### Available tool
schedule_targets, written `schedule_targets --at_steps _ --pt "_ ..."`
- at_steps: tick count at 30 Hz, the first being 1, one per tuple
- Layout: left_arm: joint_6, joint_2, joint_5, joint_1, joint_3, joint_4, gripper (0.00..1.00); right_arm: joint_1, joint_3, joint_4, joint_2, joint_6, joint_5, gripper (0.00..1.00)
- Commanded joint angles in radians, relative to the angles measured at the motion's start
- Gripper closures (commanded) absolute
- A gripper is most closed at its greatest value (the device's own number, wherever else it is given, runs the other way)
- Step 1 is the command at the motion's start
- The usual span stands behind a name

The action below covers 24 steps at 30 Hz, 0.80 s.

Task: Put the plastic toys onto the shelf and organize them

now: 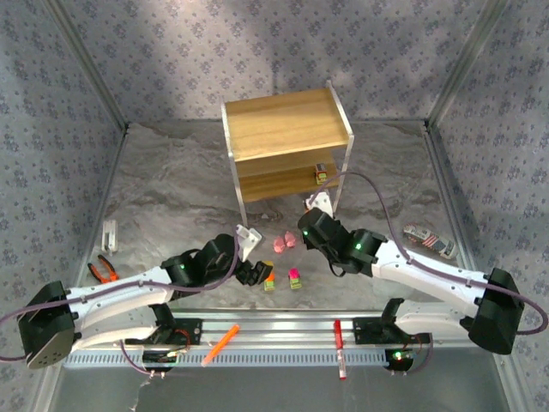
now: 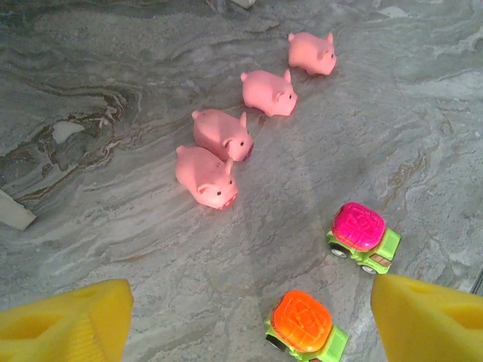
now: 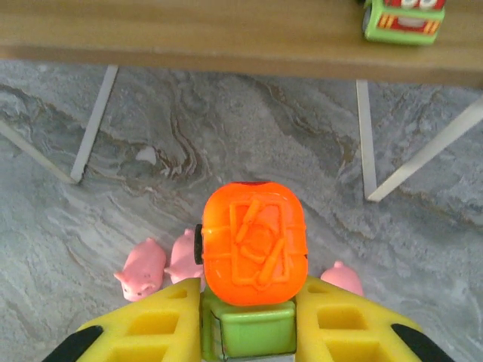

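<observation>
The shelf (image 1: 287, 129) stands at the back middle, with one blocky toy (image 1: 322, 174) on its lower board (image 3: 226, 34). My right gripper (image 3: 249, 332) is shut on a green toy with an orange top (image 3: 254, 245), held in front of that board and above the pink pigs (image 3: 143, 271). My left gripper (image 2: 251, 317) hangs open over the table. Its yellow fingers (image 2: 68, 320) are wide apart with nothing held. An orange-topped toy (image 2: 303, 324) lies between them below, and a magenta-topped toy (image 2: 362, 236) a little further. Several pink pigs (image 2: 207, 177) stand in a row beyond.
Orange-handled pliers (image 1: 103, 269) lie at the left. An orange marker (image 1: 220, 344) and a red marker (image 1: 339, 348) rest on the front rail. A striped toy car (image 1: 430, 241) sits at the right. The shelf's thin white legs (image 3: 94, 121) stand close ahead.
</observation>
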Motion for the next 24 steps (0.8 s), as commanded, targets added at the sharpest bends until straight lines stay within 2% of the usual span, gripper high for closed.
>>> schedule_targets --at_steps 1,14,24 --pt "0.011 -0.027 -0.020 -0.008 -0.007 0.018 0.18 -0.028 0.065 -0.002 0.029 -0.066 -0.019 0.73" --pt "0.009 -0.031 -0.026 -0.008 -0.004 0.005 0.18 -0.190 0.181 0.040 0.116 -0.184 -0.134 0.74" --pt "0.009 -0.030 -0.032 -0.008 -0.003 -0.001 0.18 -0.246 0.272 0.033 0.198 -0.224 -0.182 0.74"
